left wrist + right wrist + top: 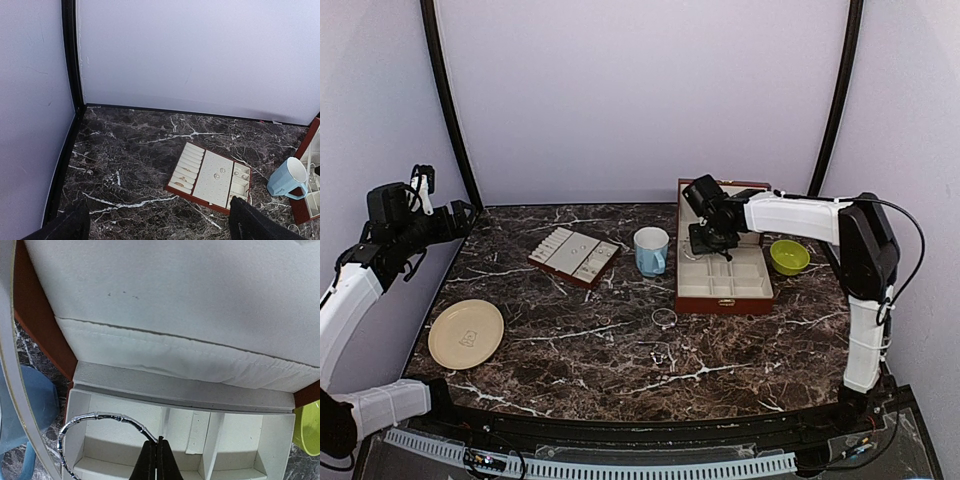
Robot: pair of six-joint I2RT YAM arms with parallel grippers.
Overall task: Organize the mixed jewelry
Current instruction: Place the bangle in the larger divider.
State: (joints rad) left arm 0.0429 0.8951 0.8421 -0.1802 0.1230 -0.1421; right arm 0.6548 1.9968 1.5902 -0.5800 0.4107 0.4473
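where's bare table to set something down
Bare marble along the near edge, from the plate to the right arm's base, and at the far left behind the slotted tray. Crowded mid-table: tray, mug, box and bowl in a row, a loose bangle just before the box.

The blue mug point(651, 250) is blocking the gap between tray point(561, 272) and box point(723, 303); the bowl point(788, 257) is crowding the box's right side; the near middle of the table point(650, 375) is lying open.
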